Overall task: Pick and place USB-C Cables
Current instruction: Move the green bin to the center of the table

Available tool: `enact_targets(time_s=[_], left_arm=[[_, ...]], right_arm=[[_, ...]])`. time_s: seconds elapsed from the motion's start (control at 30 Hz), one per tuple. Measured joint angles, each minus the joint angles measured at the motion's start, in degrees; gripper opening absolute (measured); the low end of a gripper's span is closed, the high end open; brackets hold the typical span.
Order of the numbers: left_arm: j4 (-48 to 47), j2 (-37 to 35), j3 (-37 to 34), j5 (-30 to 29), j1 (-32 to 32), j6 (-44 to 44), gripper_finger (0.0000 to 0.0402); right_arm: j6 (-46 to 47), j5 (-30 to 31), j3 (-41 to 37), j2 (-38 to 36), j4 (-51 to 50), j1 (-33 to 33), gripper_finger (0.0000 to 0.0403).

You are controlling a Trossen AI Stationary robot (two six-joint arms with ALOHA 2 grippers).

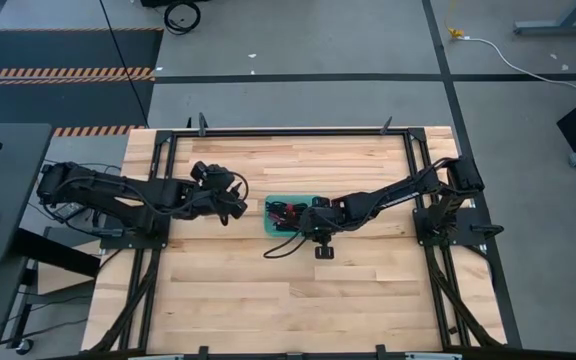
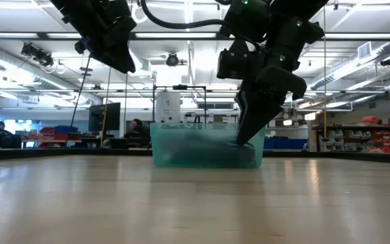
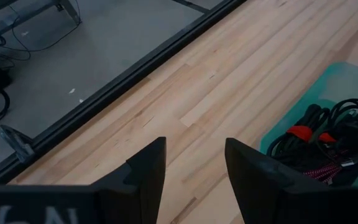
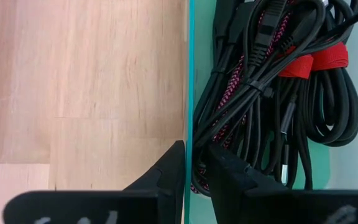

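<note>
A shallow teal tray [image 1: 290,199] sits mid-table and holds several bundled USB-C cables [image 4: 272,93], also seen in the left wrist view [image 3: 328,134]. Most are black, two carry red ties [image 4: 309,62], and one is braided purple and black [image 4: 235,87]. My right gripper [image 4: 194,165] reaches down at the tray's near long wall [image 4: 189,74]. One finger is outside over the wood and one is inside among the cables. My left gripper [image 3: 196,168] hangs open above the table, left of the tray, with nothing between its fingers. My right gripper has its fingers nearly together astride the tray's near wall [image 4: 189,134], slanting down from the table's right. A strand of the purple braided cable [image 4: 199,182] also lies in the gap. The fingers hide the contact, so I cannot tell which of the two they pinch. The tray rests flat on the table [image 2: 181,146].
Bare wood lies all round the tray. Black frame rails [image 1: 268,132] run along the table's edges. On the floor beyond lies a white cord with a yellow plug [image 1: 458,34]. People show far back in the room [image 2: 137,129].
</note>
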Motion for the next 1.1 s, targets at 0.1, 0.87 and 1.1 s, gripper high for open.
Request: enact_targets(time_s=[0.1,0.87,1.1], left_arm=[[0.00,0.00,0.00,0.00,0.00,0.00,0.0172],[0.00,0.00,0.00,0.02,-0.02,-0.02,0.0172],[0.00,0.00,0.00,0.01,0.00,-0.02,0.0172]], right_arm=[[0.04,-0.04,0.00,0.00,0.11,0.00,0.0066],[-1.46,2.90,0.00,0.00,2.12,0.42,0.0132],[-1.46,2.90,0.00,0.00,2.12,0.42,0.0131]])
